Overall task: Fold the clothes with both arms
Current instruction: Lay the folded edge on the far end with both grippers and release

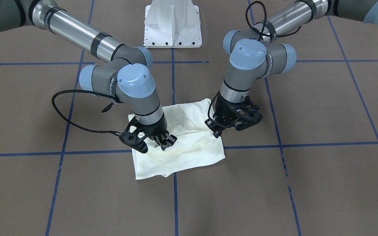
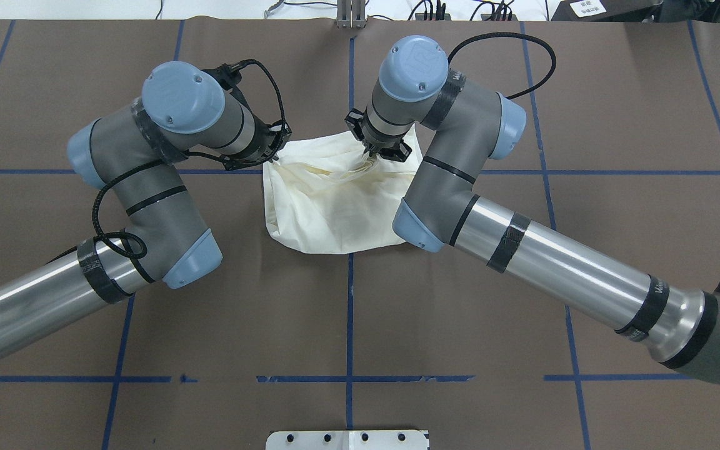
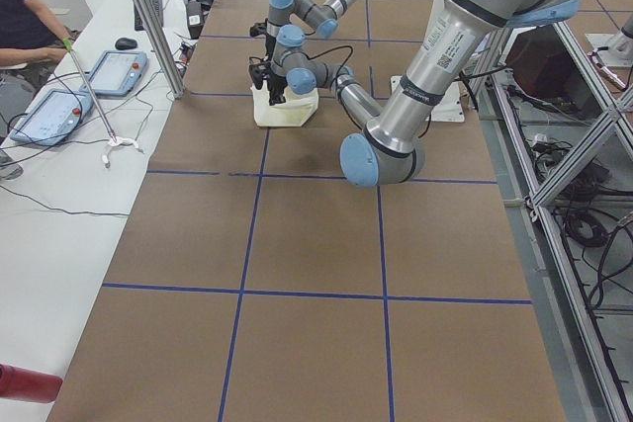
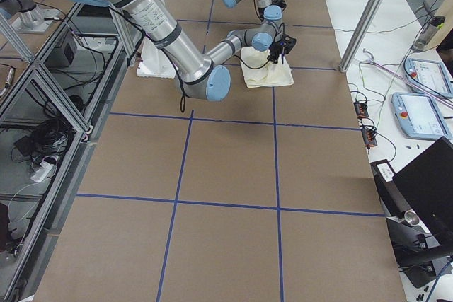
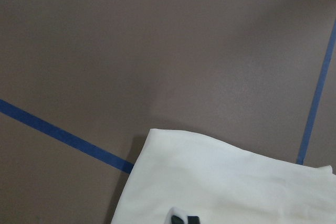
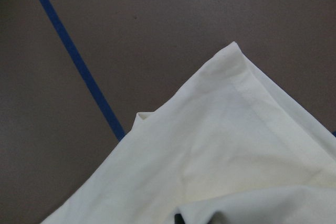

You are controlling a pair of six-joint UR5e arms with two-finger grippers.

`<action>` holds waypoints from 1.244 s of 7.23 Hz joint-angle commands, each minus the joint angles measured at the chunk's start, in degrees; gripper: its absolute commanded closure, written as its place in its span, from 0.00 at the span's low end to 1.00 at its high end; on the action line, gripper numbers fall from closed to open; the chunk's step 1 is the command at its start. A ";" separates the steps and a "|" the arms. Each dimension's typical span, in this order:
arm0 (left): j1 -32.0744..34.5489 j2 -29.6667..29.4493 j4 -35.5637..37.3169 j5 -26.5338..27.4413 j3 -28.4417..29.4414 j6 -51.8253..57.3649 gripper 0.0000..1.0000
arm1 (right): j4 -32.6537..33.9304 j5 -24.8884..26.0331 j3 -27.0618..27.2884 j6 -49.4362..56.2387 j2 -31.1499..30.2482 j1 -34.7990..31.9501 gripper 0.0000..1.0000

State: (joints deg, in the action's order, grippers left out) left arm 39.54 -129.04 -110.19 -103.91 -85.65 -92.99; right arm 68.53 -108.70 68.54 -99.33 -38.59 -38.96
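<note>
The clothes are one cream shirt (image 1: 182,154) (image 2: 329,209), folded into a rough square at the table's centre, plain side up, no print showing. My left gripper (image 1: 216,132) (image 2: 274,159) sits at its corner on my left side, jaws nearly together on the fabric; the left wrist view shows its fingertips (image 5: 177,219) on flat cloth (image 5: 236,177). My right gripper (image 1: 164,144) (image 2: 372,157) is shut on a bunched, wrinkled fold near the shirt's far edge, and its fingertips (image 6: 179,219) are partly buried in cloth (image 6: 210,145).
The brown table mat (image 2: 522,250) carries a grid of blue tape lines (image 2: 349,312). The white pedestal base (image 1: 172,29) stands behind the shirt. A person (image 3: 25,17) sits at a side table with teach pendants (image 3: 49,114) beyond the table's far edge.
</note>
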 commanded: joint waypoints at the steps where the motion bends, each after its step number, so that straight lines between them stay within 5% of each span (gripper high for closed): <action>1: 0.02 -3.73 -0.02 0.28 5.63 -0.52 0.72 | -0.59 -0.46 -0.60 0.10 0.35 -0.76 0.39; 2: 0.89 -4.19 -0.89 2.29 7.41 0.08 0.14 | -0.59 -0.46 -0.87 0.27 0.27 -1.72 0.00; 3: 3.24 -4.98 -1.25 3.00 9.43 2.61 0.01 | -0.59 -2.20 -1.04 2.27 0.26 -3.73 0.00; 6: 11.07 -4.64 -1.25 -3.10 11.64 11.31 0.01 | 0.20 -8.98 0.09 4.40 1.49 -6.04 0.00; 9: 11.35 -2.88 -1.52 -4.20 10.86 14.77 0.01 | 14.19 -4.28 0.37 11.21 4.20 1.14 0.00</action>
State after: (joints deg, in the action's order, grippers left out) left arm 50.74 -132.40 -111.62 -107.79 -74.56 -79.24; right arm 75.67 -116.13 69.00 -92.26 -36.03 -41.13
